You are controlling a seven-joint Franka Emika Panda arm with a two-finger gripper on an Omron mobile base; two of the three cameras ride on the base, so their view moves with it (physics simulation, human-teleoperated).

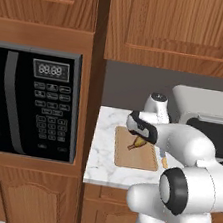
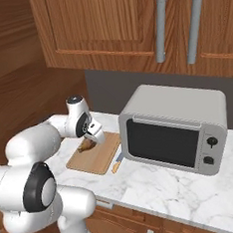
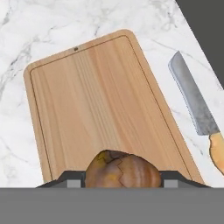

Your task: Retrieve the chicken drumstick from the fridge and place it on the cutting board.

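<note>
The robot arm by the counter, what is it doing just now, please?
The white arm holds the chicken drumstick in its end effector, which is shut on it, right above the cutting board. The board lies on the marble counter, with a knife beside it and a toaster oven further along. The drumstick is not yet released; from these views I cannot tell whether it already touches the board.

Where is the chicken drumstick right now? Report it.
The chicken drumstick is clamped in the pincer just above the cutting board, left of the knife.
</note>
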